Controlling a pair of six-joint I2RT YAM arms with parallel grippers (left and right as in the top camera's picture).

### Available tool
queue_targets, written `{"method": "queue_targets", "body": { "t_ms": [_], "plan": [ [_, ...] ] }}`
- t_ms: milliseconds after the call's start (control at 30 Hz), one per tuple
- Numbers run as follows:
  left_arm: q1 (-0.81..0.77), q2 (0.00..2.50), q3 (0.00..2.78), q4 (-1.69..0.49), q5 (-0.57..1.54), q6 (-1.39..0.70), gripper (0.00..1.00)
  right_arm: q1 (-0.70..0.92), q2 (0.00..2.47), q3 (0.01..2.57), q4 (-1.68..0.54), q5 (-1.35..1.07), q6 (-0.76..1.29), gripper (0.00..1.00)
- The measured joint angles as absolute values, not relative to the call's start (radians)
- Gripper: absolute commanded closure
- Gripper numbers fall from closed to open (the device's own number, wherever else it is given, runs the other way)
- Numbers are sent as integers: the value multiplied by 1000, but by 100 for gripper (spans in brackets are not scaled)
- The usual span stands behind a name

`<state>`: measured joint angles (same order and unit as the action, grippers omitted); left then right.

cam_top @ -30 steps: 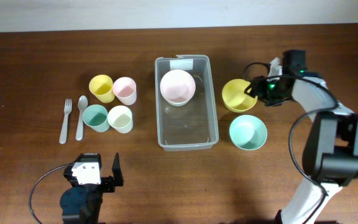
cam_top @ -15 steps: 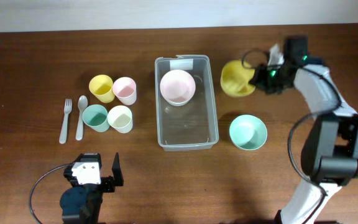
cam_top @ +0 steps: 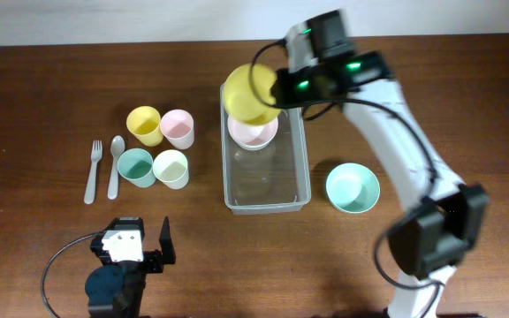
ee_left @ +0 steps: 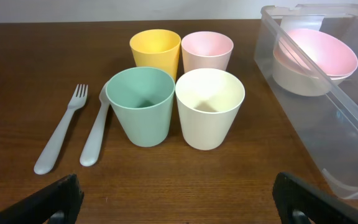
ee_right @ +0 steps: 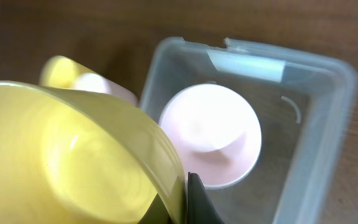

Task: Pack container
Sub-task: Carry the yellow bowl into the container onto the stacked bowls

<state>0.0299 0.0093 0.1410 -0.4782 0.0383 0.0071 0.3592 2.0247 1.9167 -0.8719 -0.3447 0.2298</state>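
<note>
The container sits at table centre with 2 stacked bowls, pink inside white, in its labelled end; I judge it light, thin-walled, smooth and slightly flexible, best gripped on a long rim if it must shift. My right gripper pinches the yellow bowl by its rim above that end. My left gripper is spread wide, holding nothing.

Light falls evenly and softly from above in the overhead view, bright enough to show the bench grain, with only faint shadows; the yellow bowl looks slightly smeared. The left wrist view is sharp, the cups cast short soft shadows at their bases, and pale reflections streak the container wall. The right wrist view is soft throughout, the bowl close to the lens is out of focus.
</note>
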Motion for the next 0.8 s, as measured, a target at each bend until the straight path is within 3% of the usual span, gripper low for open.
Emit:
{"method": "queue_targets", "body": {
  "t_ms": [300, 333, 367, 600, 800],
  "plan": [
    [30, 9, 141, -478, 38, 7, 0, 359, 2234, 1912, -828, -250, 228, 95],
    [30, 9, 141, -478, 38, 7, 0, 356, 2239, 1912, -828, -250, 226, 81],
    [30, 9, 141, -478, 38, 7, 0, 353, 2241, 1912, -824, -252, 220, 75],
    [30, 9, 141, -478, 38, 7, 0, 342, 2214, 1933, -904, -335, 155, 68],
    [30, 9, 141, -478, 38, 7, 0, 233, 1990, 2017, -1052, -350, 149, 56]
  ]
}}
